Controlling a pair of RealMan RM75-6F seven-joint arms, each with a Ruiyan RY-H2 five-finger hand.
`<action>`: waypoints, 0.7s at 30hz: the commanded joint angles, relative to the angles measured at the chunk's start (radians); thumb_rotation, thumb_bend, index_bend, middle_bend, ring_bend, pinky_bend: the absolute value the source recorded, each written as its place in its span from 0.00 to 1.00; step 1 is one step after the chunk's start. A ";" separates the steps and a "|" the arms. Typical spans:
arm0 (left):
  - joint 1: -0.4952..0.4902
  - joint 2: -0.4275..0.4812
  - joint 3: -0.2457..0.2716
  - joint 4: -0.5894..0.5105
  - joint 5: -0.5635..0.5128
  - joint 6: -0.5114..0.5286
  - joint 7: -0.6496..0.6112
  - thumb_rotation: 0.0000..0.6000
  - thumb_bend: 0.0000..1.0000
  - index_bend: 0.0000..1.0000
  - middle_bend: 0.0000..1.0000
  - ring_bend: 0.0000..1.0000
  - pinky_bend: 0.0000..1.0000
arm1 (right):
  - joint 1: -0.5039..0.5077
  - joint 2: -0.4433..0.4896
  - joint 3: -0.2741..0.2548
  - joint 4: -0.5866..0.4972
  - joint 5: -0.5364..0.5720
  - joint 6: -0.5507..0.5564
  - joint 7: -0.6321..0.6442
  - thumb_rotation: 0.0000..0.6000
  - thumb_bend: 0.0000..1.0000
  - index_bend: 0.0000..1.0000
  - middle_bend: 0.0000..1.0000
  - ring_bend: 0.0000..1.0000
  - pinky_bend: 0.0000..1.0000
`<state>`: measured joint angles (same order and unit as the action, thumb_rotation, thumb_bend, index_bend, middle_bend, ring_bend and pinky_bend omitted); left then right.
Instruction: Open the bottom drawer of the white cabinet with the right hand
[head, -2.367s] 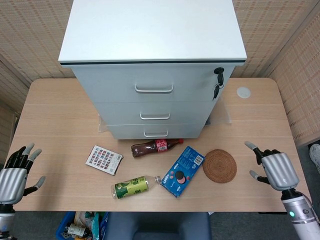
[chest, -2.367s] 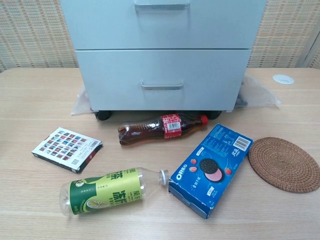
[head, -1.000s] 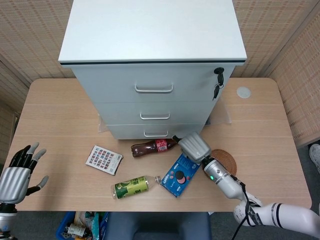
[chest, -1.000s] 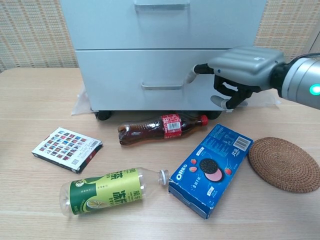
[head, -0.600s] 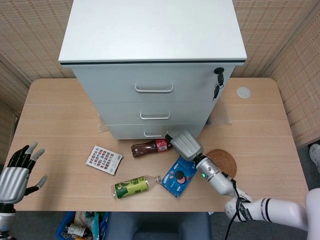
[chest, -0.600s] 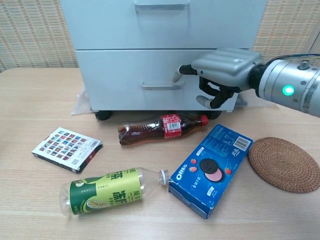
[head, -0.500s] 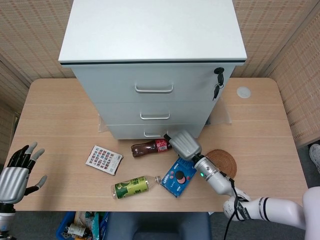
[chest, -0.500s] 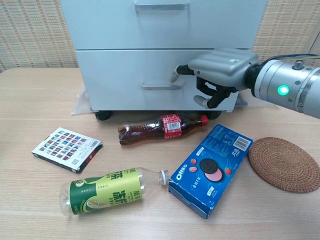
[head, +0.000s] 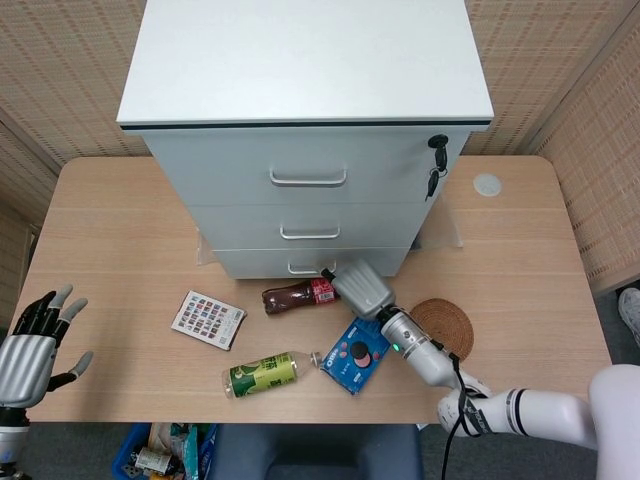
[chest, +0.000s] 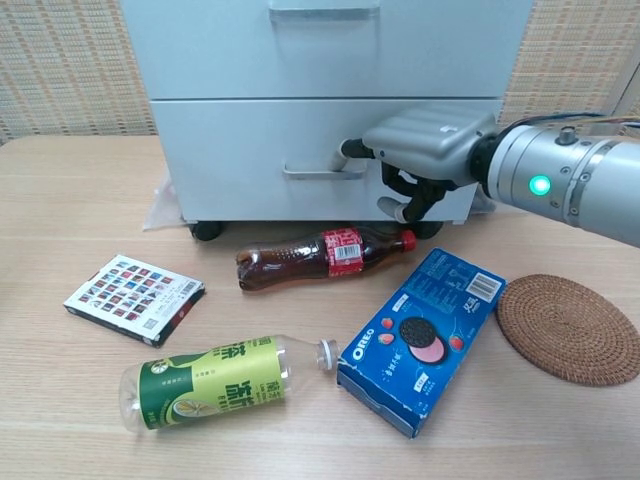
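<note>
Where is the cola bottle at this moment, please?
In the chest view, the cola bottle lies on its side on the table just in front of the white cabinet, below the bottom drawer's handle, with the Oreo box to its front right.

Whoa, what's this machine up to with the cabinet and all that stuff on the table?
The robot's right hand is reaching for the handle of the white cabinet's bottom drawer, one fingertip right at the handle's end. The drawer is closed. Its left hand hangs open at the table's edge, holding nothing. A cola bottle, a green bottle, an Oreo box, a card pack and a woven coaster lie untouched.
</note>
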<state>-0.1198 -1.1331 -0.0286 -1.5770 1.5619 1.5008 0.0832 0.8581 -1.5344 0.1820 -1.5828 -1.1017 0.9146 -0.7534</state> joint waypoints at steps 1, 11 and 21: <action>0.000 -0.001 0.001 0.002 0.000 0.000 0.000 1.00 0.25 0.15 0.05 0.05 0.11 | 0.003 0.001 -0.006 -0.006 0.002 0.005 -0.004 1.00 0.45 0.16 0.83 0.89 0.92; 0.001 -0.003 0.003 0.003 -0.001 -0.001 -0.002 1.00 0.25 0.15 0.05 0.05 0.11 | 0.002 0.024 -0.041 -0.075 -0.002 0.045 -0.037 1.00 0.45 0.16 0.83 0.89 0.92; 0.010 -0.003 0.008 0.003 0.000 0.006 -0.003 1.00 0.25 0.15 0.05 0.05 0.11 | -0.002 0.049 -0.077 -0.150 0.023 0.074 -0.090 1.00 0.45 0.16 0.83 0.89 0.92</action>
<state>-0.1100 -1.1366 -0.0203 -1.5738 1.5615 1.5064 0.0807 0.8571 -1.4880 0.1082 -1.7281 -1.0824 0.9857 -0.8393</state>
